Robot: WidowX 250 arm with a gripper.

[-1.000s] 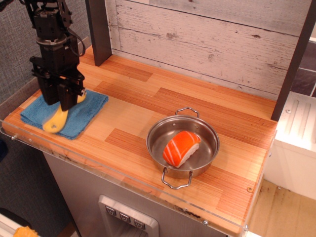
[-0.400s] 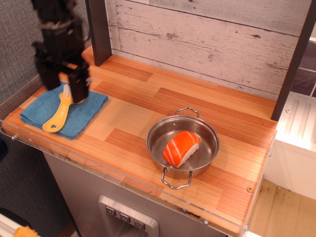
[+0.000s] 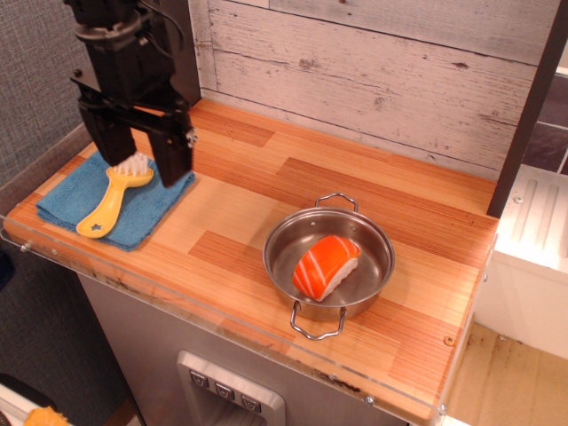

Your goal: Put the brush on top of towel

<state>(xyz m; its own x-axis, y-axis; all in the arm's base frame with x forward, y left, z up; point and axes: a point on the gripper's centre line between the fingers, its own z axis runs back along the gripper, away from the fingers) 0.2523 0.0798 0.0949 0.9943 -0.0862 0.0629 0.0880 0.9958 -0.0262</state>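
Black fingers of the gripper hang spread apart, holding nothing, above the yellow plastic brush, which lies white bristles up on the soft blue towel.

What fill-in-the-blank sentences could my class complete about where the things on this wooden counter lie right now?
1. The yellow brush lies on the blue ____.
2. The salmon sushi sits inside the steel ____.
3. The tool hangs above the brush with its fingers ____, holding nothing.
4. The brush's white bristles point toward the back wall, its handle toward the counter's ____ edge.

Missing words: towel; pot; open; front
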